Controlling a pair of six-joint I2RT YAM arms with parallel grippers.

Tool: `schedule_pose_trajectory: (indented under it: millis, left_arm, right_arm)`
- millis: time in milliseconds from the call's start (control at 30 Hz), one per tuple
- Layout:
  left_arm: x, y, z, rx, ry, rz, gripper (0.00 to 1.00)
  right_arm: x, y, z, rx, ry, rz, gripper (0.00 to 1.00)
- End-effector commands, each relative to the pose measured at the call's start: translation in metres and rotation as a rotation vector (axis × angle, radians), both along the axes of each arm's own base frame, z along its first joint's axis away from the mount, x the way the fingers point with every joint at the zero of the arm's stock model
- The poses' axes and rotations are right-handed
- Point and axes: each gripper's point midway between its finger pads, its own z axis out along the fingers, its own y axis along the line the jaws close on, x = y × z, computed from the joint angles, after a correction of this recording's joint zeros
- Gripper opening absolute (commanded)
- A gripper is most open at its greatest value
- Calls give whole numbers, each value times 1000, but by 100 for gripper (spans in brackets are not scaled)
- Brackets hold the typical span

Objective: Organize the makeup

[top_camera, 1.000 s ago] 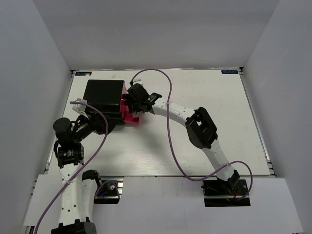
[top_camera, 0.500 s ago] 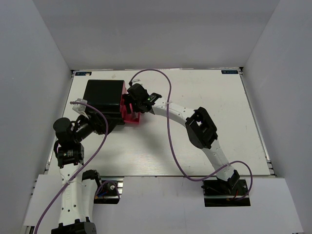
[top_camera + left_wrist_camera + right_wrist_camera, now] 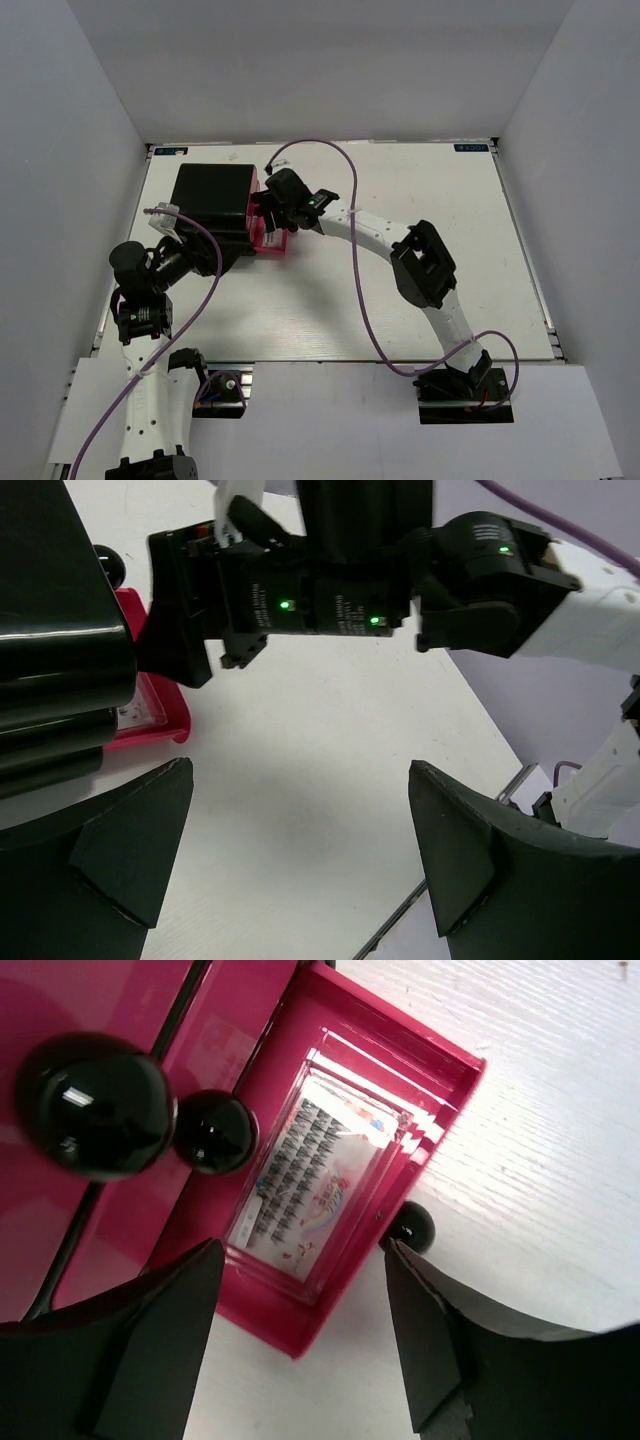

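Note:
A white packet (image 3: 312,1174) with red print and rows of lashes lies flat inside the pulled-out pink drawer (image 3: 400,1110) of the black box (image 3: 212,196). My right gripper (image 3: 300,1355) hangs open just above the drawer's front corner, with nothing between its fingers; from above it (image 3: 268,222) is over the drawer (image 3: 270,243). My left gripper (image 3: 300,850) is wide open over bare table beside the box, holding nothing; in the top view it (image 3: 222,258) sits at the box's near corner. No other makeup shows.
The box's closed pink drawer fronts carry round black knobs (image 3: 95,1105) (image 3: 215,1130); the open drawer's knob (image 3: 410,1225) sticks out toward the table. The right arm's purple cable (image 3: 350,200) arcs over the white table (image 3: 450,220). Grey walls enclose the table.
The right arm's elbow has shifted slightly right and its gripper moved a little over the drawer. The drawer and the left arm have stayed put.

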Motion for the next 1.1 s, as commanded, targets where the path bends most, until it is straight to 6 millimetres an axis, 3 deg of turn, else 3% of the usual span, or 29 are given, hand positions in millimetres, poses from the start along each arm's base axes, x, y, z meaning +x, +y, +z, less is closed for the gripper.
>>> schedule_pose_trajectory:
  millis: [0, 67, 100, 133, 200, 233, 267, 333, 367, 433, 500, 567, 600, 667, 700, 767, 800, 833, 900, 1067]
  left_arm:
    - [0, 2, 10, 20, -39, 13, 98]
    - [0, 3, 11, 22, -40, 13, 98]
    - [0, 3, 12, 24, -41, 15, 97]
    - [2, 5, 13, 36, -51, 30, 95]
    - [6, 9, 17, 44, -46, 55, 91]
    - [11, 14, 18, 53, -46, 88, 83]
    - [14, 17, 23, 59, -48, 110, 76]
    - [26, 28, 23, 69, -19, 182, 54]
    - [34, 41, 30, 80, -12, 262, 26]
    - [49, 58, 29, 91, 26, 355, 0]
    - [64, 81, 37, 106, 55, 483, 0]
    - [84, 104, 27, 124, 120, 590, 0]
    - [92, 112, 32, 131, 122, 626, 0]
    - [111, 138, 12, 158, 213, 735, 0]
    - [119, 146, 17, 171, 214, 771, 3]
    - [134, 158, -3, 193, 285, 805, 18]
    - [138, 164, -7, 209, 300, 828, 42]
    - [143, 165, -5, 209, 296, 829, 53]
    - [153, 168, -19, 224, 327, 823, 73]
    - [162, 175, -32, 238, 347, 844, 84]
  right_arm:
    - [8, -8, 59, 71, -125, 31, 67]
    - [8, -16, 76, 80, -177, 65, 51]
    - [2, -23, 62, 55, -162, 86, 44]
    - [3, -31, 73, 65, -181, 101, 27]
    - [-10, -35, 60, 57, -152, 191, 4]
    - [-6, -45, 61, 68, -142, 203, 0]
    - [-15, -42, 60, 98, -112, 263, 0]
    - [-14, -53, 49, 102, -79, 272, 0]
    - [-11, -57, 48, 107, -70, 269, 0]
    - [-3, -67, 36, 109, -33, 248, 0]
    - [11, -77, 23, 108, -4, 220, 0]
    - [20, -84, 16, 104, -4, 222, 0]
    - [23, -83, 5, 84, -1, 226, 0]
    - [32, -82, 2, 64, -25, 239, 0]
    - [35, -82, -9, 55, -9, 241, 0]
    - [40, -75, -7, 58, -8, 259, 0]
    - [41, -74, -16, 51, 11, 262, 0]
    - [45, -68, -10, 62, 0, 268, 0]
    - [49, -64, -20, 58, 12, 269, 0]
    - [66, -57, -30, 31, -7, 231, 0]
